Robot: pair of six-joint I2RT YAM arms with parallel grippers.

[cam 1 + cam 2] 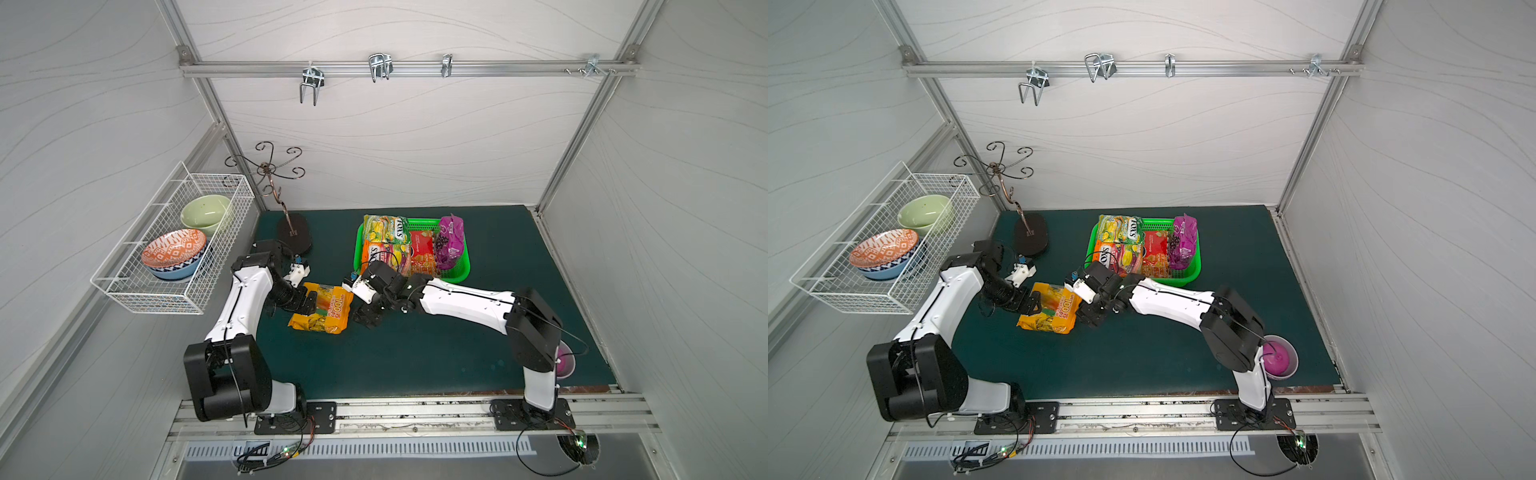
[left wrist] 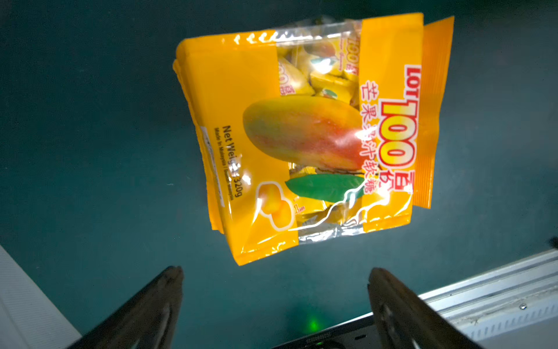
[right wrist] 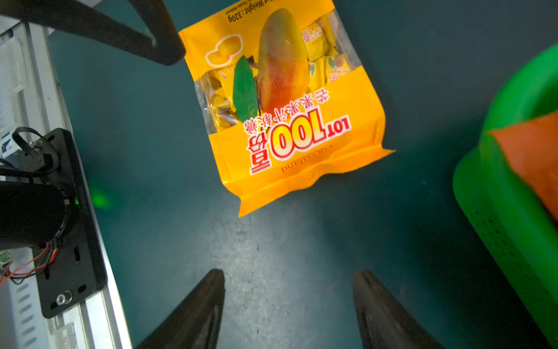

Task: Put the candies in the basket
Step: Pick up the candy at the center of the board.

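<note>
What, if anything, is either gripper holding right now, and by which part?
Nothing is held. The left gripper and right gripper are both open and empty; the yellow mango candy bag lies free on the mat between them.

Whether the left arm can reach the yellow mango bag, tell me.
Likely yes: the left gripper hangs open beside the yellow mango bag, only bare mat between; the right gripper is clear of it.
</note>
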